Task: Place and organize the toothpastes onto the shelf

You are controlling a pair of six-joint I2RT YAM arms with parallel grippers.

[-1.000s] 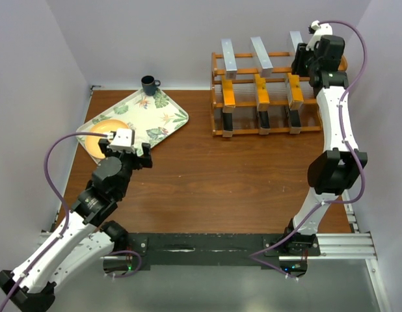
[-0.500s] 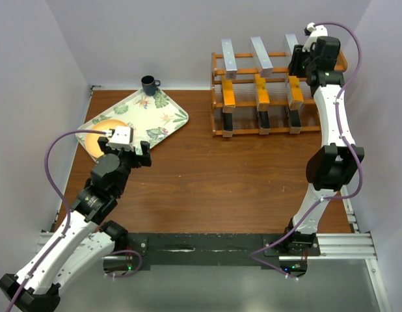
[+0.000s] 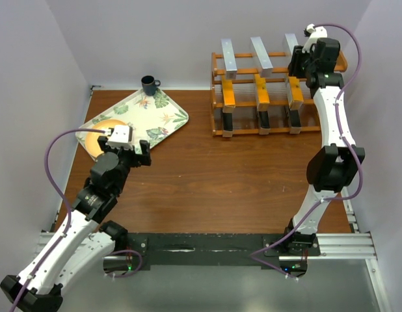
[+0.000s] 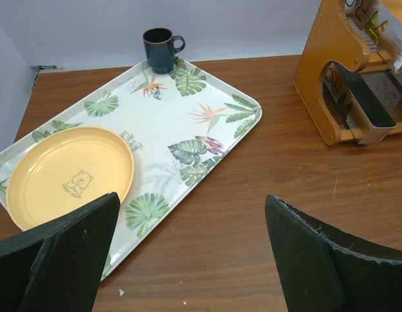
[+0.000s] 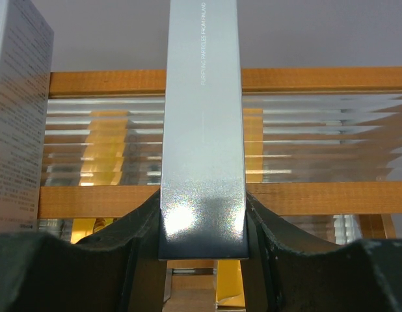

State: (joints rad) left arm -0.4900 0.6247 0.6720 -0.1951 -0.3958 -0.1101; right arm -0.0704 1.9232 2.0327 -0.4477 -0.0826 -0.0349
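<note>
While your right gripper (image 5: 202,224) is clamping the near end of a silver-grey toothpaste box (image 5: 202,110) between both fingers, that box is lying lengthwise across the top rails of the shelf (image 5: 318,79), at its right end. Just to the left, a second silver-grey box (image 5: 19,117) is resting on the same tier, apart from the held one, and it is the nearest thing to your left finger. A third silver-grey box (image 3: 227,54) is sitting at the tier's left end. Under them, three orange-yellow boxes (image 3: 262,90) are filling the middle tier and three black boxes (image 3: 263,119) are filling the lowest, each lined up beneath a silver one. Your right arm is covering the shelf's right end in the overhead view.

Your left gripper (image 4: 191,214) is hanging wide open with nothing in it, above the near edge of the leaf-patterned tray (image 4: 240,110). A yellow plate (image 4: 71,175) is lying on that tray, and a dark mug (image 4: 160,49) is standing at its far corner, well apart from the shelf.
</note>
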